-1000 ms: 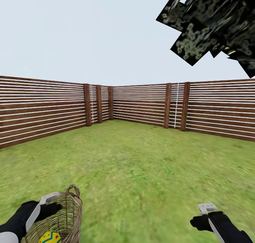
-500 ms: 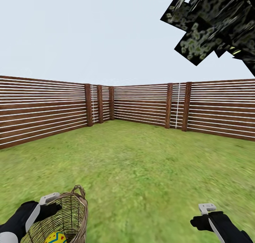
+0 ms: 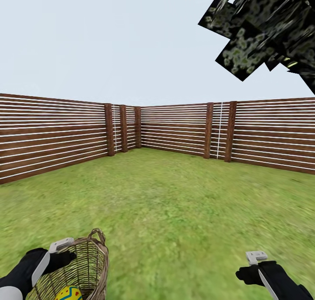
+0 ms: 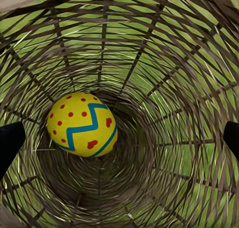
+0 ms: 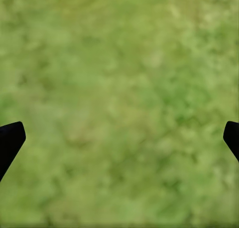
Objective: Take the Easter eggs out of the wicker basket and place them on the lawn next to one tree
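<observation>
The wicker basket (image 3: 89, 265) sits at the lower left of the head view on the lawn (image 3: 175, 204). One Easter egg (image 3: 68, 293), yellow with red dots and a blue zigzag, lies inside it. My left gripper (image 3: 64, 257) hangs at the basket's rim. In the left wrist view it looks straight down into the basket (image 4: 174, 63) at the egg (image 4: 82, 124). The left gripper (image 4: 119, 140) is open, its fingertips wide apart and touching nothing. My right gripper (image 3: 247, 273) is open over bare grass (image 5: 119, 63), its fingertips (image 5: 10, 140) far apart. The tree's dark crown (image 3: 267, 24) overhangs the upper right; its trunk is out of view.
A brown slatted fence (image 3: 175, 131) with posts encloses the lawn on the left, far and right sides. Open grass stretches between me and the fence.
Between the oldest frame and half a second ago the whole view shifted slightly, and the basket now shows a little farther right beside my left arm. Nothing has changed since.
</observation>
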Controlling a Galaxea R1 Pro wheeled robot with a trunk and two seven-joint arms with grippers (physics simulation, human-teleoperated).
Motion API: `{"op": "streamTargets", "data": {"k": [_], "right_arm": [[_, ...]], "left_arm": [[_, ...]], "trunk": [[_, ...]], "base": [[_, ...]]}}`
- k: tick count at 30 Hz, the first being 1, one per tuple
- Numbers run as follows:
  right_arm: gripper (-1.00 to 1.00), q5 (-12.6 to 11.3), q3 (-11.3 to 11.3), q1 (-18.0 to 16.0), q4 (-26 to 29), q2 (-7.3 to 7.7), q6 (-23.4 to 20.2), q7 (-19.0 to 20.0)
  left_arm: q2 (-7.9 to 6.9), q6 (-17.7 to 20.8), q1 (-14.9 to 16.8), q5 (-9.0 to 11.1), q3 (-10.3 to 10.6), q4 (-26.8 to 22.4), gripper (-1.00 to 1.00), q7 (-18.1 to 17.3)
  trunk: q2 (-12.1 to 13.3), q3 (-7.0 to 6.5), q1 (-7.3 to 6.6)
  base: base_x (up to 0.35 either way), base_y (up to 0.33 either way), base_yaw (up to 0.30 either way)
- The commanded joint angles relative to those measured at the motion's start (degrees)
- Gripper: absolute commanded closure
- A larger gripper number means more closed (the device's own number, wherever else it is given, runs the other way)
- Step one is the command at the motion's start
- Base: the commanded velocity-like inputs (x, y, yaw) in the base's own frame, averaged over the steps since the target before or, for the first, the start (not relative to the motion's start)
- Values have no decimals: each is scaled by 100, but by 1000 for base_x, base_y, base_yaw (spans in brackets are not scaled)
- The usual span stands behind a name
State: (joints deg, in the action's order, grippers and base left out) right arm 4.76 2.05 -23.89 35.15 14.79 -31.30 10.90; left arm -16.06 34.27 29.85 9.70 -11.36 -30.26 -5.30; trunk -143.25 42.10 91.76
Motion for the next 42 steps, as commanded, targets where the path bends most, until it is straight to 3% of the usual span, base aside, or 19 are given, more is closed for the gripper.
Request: {"op": "streamTargets", "data": {"k": [1, 35, 42], "right_arm": [[-100, 51, 23, -2, 10, -2, -26, 43], [-100, 60, 15, -2, 5, -38, -18, 22], [-100, 60, 10, -2, -47, -45, -14, 18]], "left_arm": [[5, 36, 0, 14, -24, -7, -100, -15], [7, 53, 2, 32, -32, -7, -100, -20], [-66, 54, 3, 26, -40, -10, -100, -23]], "trunk": [[-3, 7, -1], [-3, 7, -1], [-3, 7, -1]], "base": [[0, 0, 0], [0, 0, 0], [0, 0, 0]]}}
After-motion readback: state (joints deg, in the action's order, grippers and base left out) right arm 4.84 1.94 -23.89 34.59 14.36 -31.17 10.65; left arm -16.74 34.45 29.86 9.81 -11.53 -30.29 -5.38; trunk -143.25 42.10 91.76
